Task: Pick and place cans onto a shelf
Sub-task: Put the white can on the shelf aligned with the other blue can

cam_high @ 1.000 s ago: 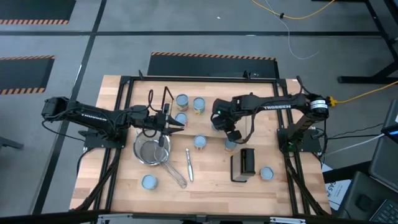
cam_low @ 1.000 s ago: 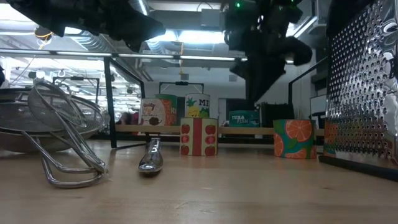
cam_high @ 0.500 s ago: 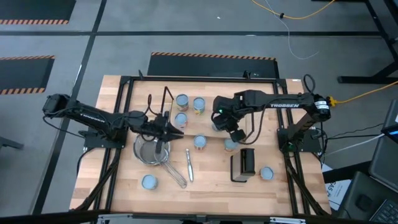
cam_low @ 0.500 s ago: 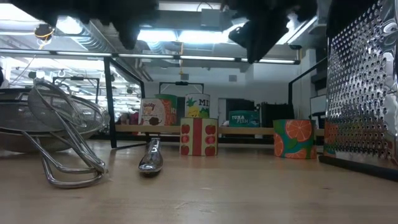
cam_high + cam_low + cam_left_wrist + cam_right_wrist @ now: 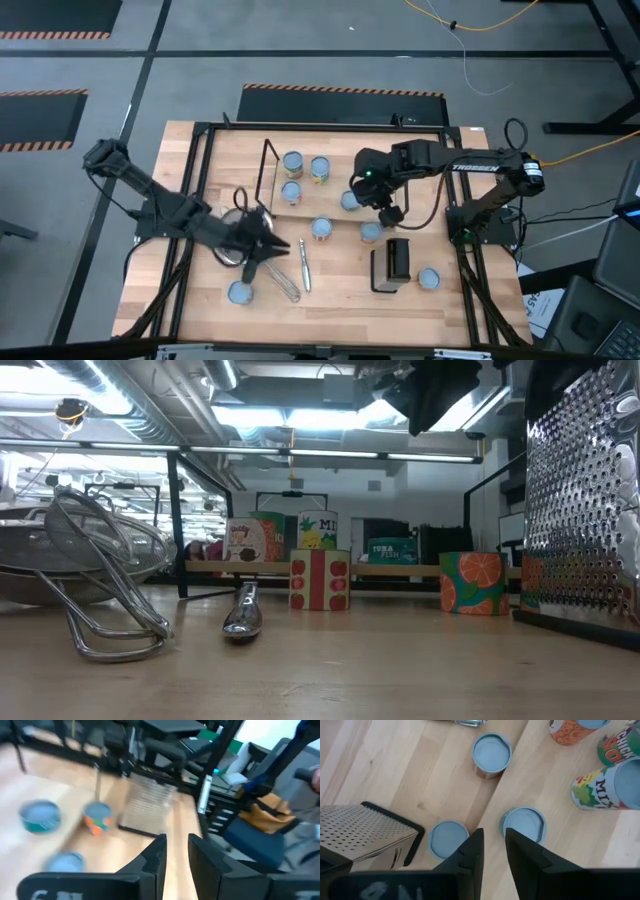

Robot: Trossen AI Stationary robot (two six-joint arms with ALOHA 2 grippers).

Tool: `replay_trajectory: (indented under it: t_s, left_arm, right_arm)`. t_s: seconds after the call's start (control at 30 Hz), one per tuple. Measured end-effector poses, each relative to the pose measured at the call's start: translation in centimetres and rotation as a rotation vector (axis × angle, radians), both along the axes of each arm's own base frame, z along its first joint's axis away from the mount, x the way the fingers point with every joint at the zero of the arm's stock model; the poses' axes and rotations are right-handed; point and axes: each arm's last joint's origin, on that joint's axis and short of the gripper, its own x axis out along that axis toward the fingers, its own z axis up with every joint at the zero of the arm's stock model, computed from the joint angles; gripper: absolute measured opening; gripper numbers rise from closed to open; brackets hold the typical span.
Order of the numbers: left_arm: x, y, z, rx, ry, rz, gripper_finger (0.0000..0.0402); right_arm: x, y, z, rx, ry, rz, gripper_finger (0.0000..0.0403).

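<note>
The left gripper (image 5: pixel 272 247) hangs over the strainer (image 5: pixel 246 252), fingers (image 5: pixel 155 857) set narrowly apart and holding nothing. The right gripper (image 5: pixel 393 213) hovers by the shelf (image 5: pixel 335 192) edge, its fingers (image 5: pixel 472 851) likewise narrow and empty. Four cans sit on the shelf; the nearest can (image 5: pixel 523 823) lies at its edge, and another can (image 5: pixel 448 838) rests beside the grater (image 5: pixel 365 832).

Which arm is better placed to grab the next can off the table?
Right: its gripper hovers beside a can just off the shelf; the left gripper is over the strainer.
</note>
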Motion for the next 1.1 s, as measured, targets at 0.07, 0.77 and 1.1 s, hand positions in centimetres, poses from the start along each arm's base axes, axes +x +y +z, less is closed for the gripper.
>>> replay_trajectory:
  t_s: [0.07,0.77,1.1]
  left_arm:
    - [0.3,-1.4,-0.1,-0.042,0.056,-0.011,0.0072]
    - [1.6,-9.1,-3.1,-0.466,0.762,-0.137,0.0065]
    - [2.0,-9.1,-4.1,-0.499,0.838,-0.097,0.0065]
  right_arm:
    - [0.0,0.0,0.0,0.0,0.001,0.0,0.0085]
    - [0.0,0.0,0.0,0.027,0.009,-0.061,0.0085]
    - [0.0,0.0,0.0,0.026,0.008,-0.057,0.0085]
